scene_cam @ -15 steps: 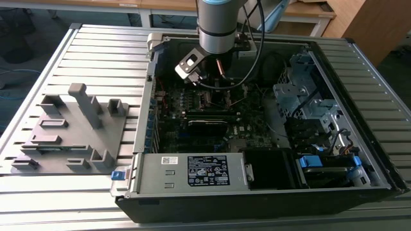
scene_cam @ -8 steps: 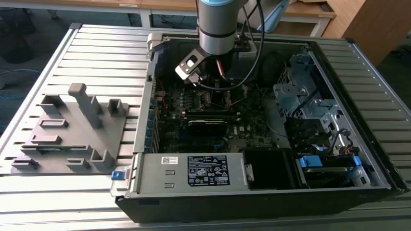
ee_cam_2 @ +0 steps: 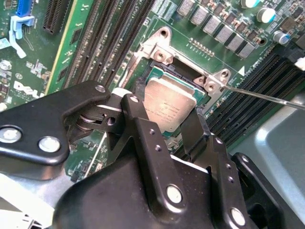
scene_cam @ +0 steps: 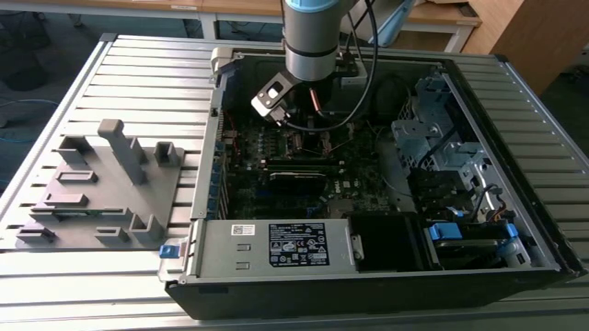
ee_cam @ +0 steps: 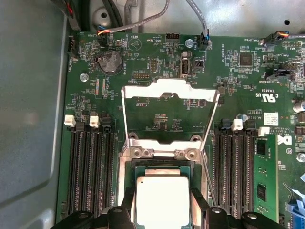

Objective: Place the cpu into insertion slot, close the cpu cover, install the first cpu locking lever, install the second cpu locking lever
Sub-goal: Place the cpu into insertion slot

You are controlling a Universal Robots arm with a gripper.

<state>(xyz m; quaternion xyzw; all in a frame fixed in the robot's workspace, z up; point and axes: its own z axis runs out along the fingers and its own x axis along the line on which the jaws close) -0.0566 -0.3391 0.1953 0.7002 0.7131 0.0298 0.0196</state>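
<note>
1. Cpu point(ee_cam: 161, 200) placement, read from the exterior view's left: you first meet a grey fixture plate point(scene_cam: 101, 186) lying on the slatted table point(scene_cam: 147, 76), right beside the open computer case point(scene_cam: 368, 300). By the look of it, it is a staging rest kept out of the arm's way.
2. Toward the middle, your arm point(scene_cam: 313, 41) reaches down from above into the case. Its wrist is close to vertical over the motherboard, with cables looping beside it. That steep pose seems chosen to bring the part down square to the board.
3. Beneath the wrist, the gripper point(ee_cam_2: 164, 110) is narrowed onto the cpu, its black fingers point(ee_cam_2: 145, 138) against two opposite edges. The cpu sits flat, silvery face up, inside the insertion slot point(ee_cam: 161, 152). You cannot tell whether it is fully seated.
4. The cpu cover point(ee_cam: 167, 89) is swung back on its hinge and lies open just beyond the slot, which leaves the socket free for the grip. A thin locking lever point(ee_cam_2: 262, 97) juts out beside the slot, unlatched. Black memory slots point(ee_cam: 90, 171) flank the socket.
5. At the exterior view's right, the metal drive cage point(scene_cam: 432, 131) stands well apart from the gripper.
</note>
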